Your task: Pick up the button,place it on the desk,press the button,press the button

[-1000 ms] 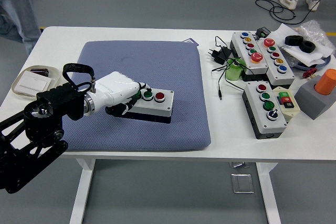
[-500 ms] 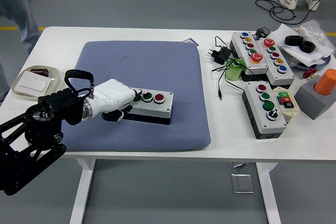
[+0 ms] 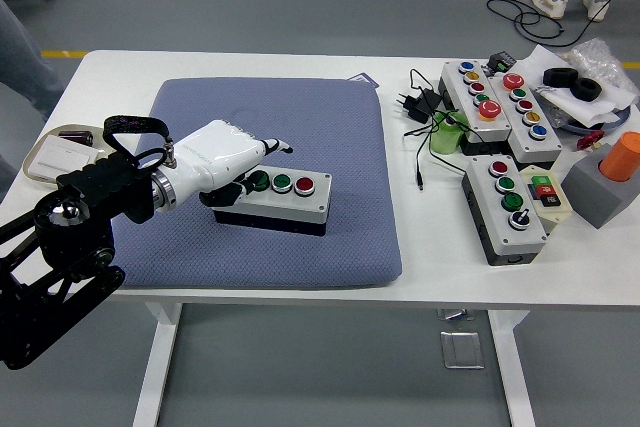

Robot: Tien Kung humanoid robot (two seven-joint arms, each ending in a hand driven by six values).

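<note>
1. Blue-grey padded mat (image 3: 270, 127) covers the left-middle of the white table (image 3: 420, 257), and everything below is placed against this mat
2. Lying on the mat's near half, a little toward its right, is the button box (image 3: 285, 202): a grey lid on a black base, long side running left to right, flat on the fabric
3. Its lid carries three buttons in a row: a dark one (image 3: 260, 180) at the left end, a green one (image 3: 282, 183) in the middle, a red one (image 3: 304, 185) at the right
4. Over the mat's left half the left hand (image 3: 222, 162) reaches in, white-shelled on a black arm; its black fingers (image 3: 232, 190) are curled down at the box's left end, by the dark button, and one finger sticks out to the right above the box. Whether they grip the box or merely rest on it cannot be told
5. Left of the mat, near the table's edge, sits a small white tray (image 3: 55, 154), partly hidden by the arm
6. Right of the mat, well apart from it, lie more control boxes (image 3: 505, 207) with coloured buttons, a black plug and cable (image 3: 415, 107), and an orange cylinder (image 3: 620, 155) standing in a grey block (image 3: 600, 192)
</note>
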